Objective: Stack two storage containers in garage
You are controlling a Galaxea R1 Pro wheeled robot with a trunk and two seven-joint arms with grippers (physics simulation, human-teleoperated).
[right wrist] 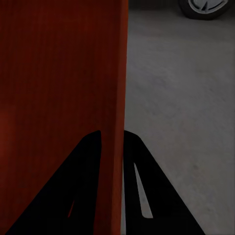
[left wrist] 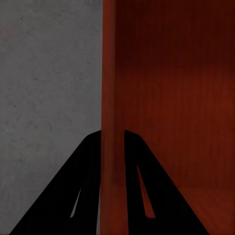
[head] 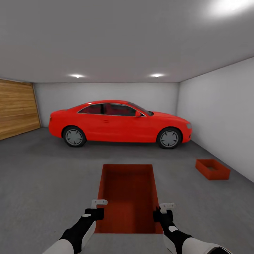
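We're in the garage now, grey concrete floor all round, red car parked side-on at 12 o'clock w/ the plank door off at 10 o'clock. One orange-red bin sits on the concrete at about 2 o'clock, near the right wall, open side up, nothing in it as far as I can tell.

Second bin, the carried bin, is dead centre, straight ahead at 12, held out in front betw. both arms. Left gripper pinches the left wall of it; in the left wrist view the two dark fingers straddle that thin wall, one either side, pressed onto it. Right gripper does the same on the right wall; right wrist view shows fingers clamped across the wall edge, w/ a car wheel beyond.

Progress, as I judge it: both bins are out of the living room and in the garage, one already down on the floor. So roughly two-thirds done. Left to do: turn toward 2 o'clock, close the gap, line the carried bin up over the floor one, lower it on top, let go w/ both sides.
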